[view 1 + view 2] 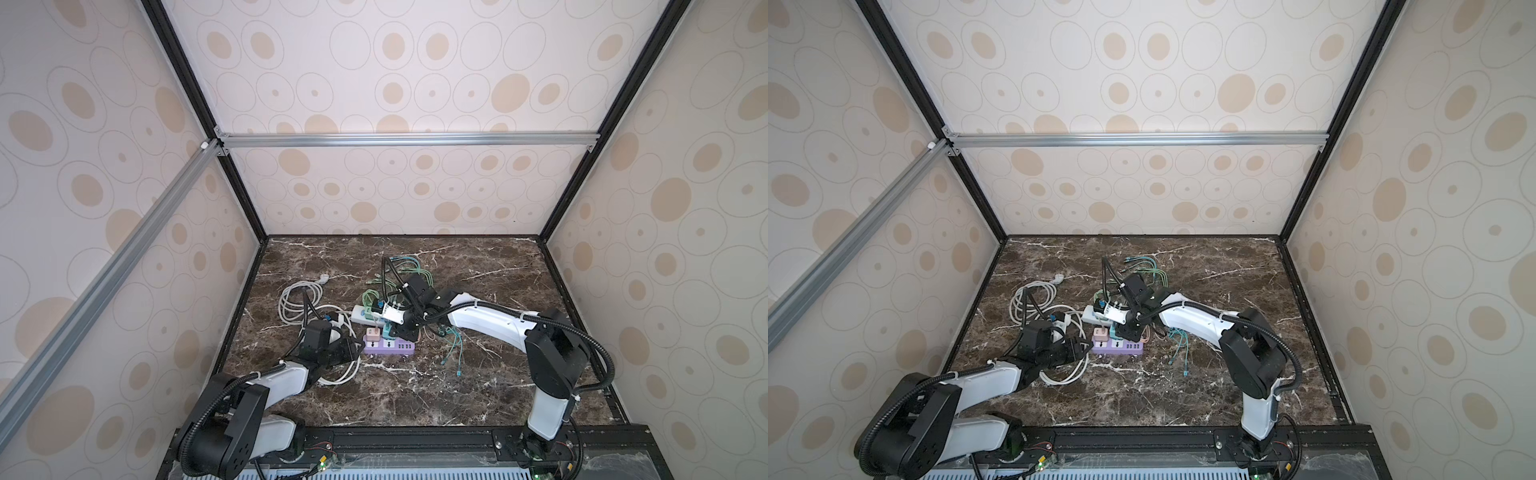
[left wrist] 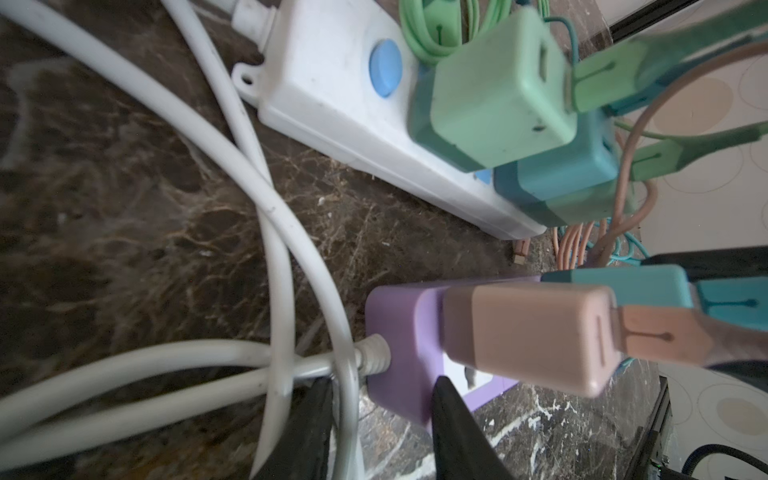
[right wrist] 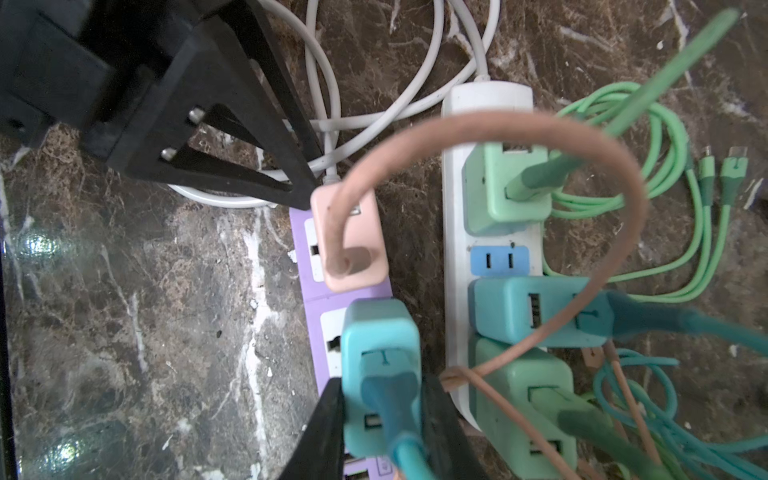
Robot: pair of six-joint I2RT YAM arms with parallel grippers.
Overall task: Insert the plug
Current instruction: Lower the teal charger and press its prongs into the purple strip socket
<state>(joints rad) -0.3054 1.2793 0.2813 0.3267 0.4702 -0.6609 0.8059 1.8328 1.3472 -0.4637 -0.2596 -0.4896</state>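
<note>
Teal plug (image 3: 380, 332) is sitting clamped in the right hand (image 3: 384, 419), over the purple strip (image 3: 312, 300). Left hand (image 2: 382, 388) is straddling the white cord (image 2: 187, 357) at the strip's end, part-open; grip unclear. Pushing tilted is likely risking jammed pins or the strip sliding.

The front of the marble table (image 1: 415, 399) lies bare, with easy passage there. The middle is crowded: the white power strip (image 1: 360, 316) and purple power strip (image 1: 386, 351) lie side by side, the pink charger (image 3: 353, 237) and teal charger (image 3: 380, 345) standing on the purple one, a pink cable (image 3: 498, 120) arching over the narrow gap. On the left, white cord loops (image 2: 266, 187) clutter the surface; green cables (image 2: 424, 41) fill the back.
</note>
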